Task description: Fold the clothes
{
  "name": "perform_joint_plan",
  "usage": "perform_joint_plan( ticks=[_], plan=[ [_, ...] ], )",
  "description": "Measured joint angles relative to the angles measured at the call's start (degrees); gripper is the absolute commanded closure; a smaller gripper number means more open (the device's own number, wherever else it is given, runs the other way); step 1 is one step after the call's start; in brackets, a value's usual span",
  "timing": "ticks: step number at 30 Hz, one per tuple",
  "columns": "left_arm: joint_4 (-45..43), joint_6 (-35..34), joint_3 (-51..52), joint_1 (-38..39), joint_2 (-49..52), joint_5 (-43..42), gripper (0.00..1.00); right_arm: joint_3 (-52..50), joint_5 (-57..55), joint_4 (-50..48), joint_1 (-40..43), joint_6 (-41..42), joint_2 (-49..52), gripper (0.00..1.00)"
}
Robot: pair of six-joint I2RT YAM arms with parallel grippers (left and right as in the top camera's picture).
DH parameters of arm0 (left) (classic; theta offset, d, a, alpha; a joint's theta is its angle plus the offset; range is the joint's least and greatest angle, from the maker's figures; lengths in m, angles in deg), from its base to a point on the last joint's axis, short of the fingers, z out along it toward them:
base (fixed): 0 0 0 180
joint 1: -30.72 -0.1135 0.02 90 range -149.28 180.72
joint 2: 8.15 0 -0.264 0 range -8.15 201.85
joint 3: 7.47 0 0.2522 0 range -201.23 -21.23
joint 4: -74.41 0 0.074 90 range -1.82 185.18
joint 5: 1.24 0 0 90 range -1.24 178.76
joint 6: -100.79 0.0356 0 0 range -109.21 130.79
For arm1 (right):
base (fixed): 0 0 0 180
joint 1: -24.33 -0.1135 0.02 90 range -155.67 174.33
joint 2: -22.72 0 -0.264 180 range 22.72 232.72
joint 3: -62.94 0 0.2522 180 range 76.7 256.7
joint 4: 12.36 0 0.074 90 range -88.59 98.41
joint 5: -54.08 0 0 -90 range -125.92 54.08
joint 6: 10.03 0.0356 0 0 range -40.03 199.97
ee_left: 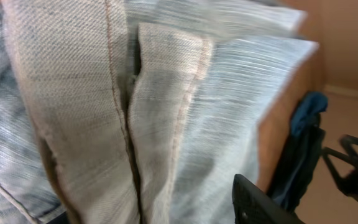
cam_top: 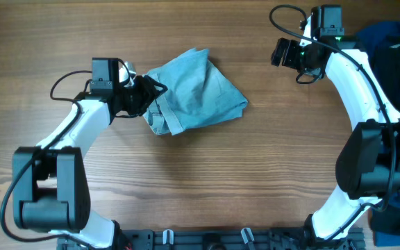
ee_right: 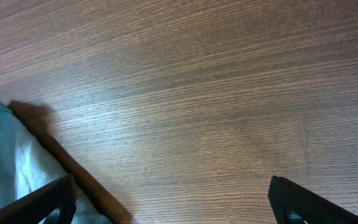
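Jeans lie bunched against left gripper, apart from right gripper.

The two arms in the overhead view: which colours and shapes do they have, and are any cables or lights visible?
Both arms have white curved links with bulky black joint housings. The left arm carries a looping black cable near its wrist camera. The right arm also has a black cable, and a small green light glows there. The fingers are black.

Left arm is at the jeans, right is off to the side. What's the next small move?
Probably close the left end effector on the jeans' left edge: the bundle is bunched, the left end effector is at its left edge, and the right one hangs open over bare table.
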Motion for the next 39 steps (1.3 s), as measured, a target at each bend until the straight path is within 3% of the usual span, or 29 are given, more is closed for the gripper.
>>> perform_joint_plan(
  ticks=[6, 14, 17, 24, 30, 35, 39],
  plan=[
    [2.6, 0.07, 0.0, 0.0, -0.63, 0.11, 0.27, 0.0, 0.02, 0.02, 0.0, 0.0, 0.0, 0.0],
    [5.22, -0.15, 0.0, 1.09, -0.57, 4.59, 0.27, 0.0, 0.02, 0.0, 0.0, 0.0, 0.0, 0.0],
    [4.98, -0.15, 0.0, 2.38, 0.55, 6.73, 0.38, 0.0, 0.02, 0.0, 0.0, 0.0, 0.0, 0.0],
    [3.15, -0.35, 0.04, 3.45, 2.73, 9.18, 0.83, 0.0, 0.02, 0.02, 0.0, 0.0, 0.0, 0.0],
    [6.34, 0.04, 0.11, 3.41, -0.81, 11.47, 0.84, 0.02, 0.0, 0.02, 0.0, 0.0, 0.0, 0.0],
    [13.79, 0.07, 0.13, 3.43, -7.37, 17.55, 0.73, 0.0, 0.0, 0.02, 0.0, 0.0, 0.0, 0.0],
    [18.38, 0.07, 0.13, 3.41, -7.8, 21.27, 0.7, 0.0, 0.02, 0.02, 0.0, 0.0, 0.0, 0.0]
  ],
)
